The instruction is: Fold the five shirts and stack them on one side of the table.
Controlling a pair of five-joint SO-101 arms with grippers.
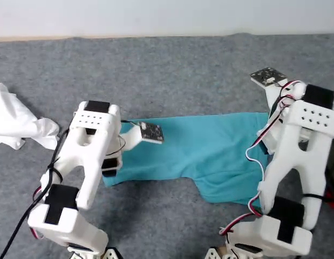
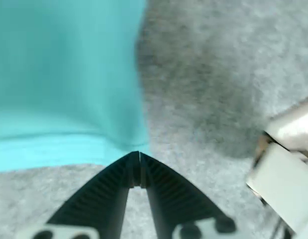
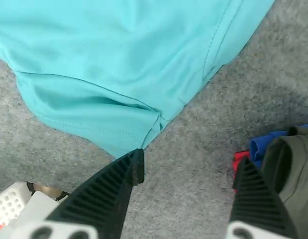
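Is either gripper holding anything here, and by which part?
Right gripper is open, holding nothing. Left gripper is shut at the teal shirt's hem corner; whether cloth is pinched cannot be told.

High cam: fixed, overhead on the robot's side, looks down across the bench (image 1: 156,70) toward the far wall (image 1: 156,16). Left wrist cam: very close to the bench, sighting along the left pincer (image 2: 136,172). Right wrist cam: farther off, over the right pincer (image 3: 190,172). All three share the teal shirt (image 1: 210,151).
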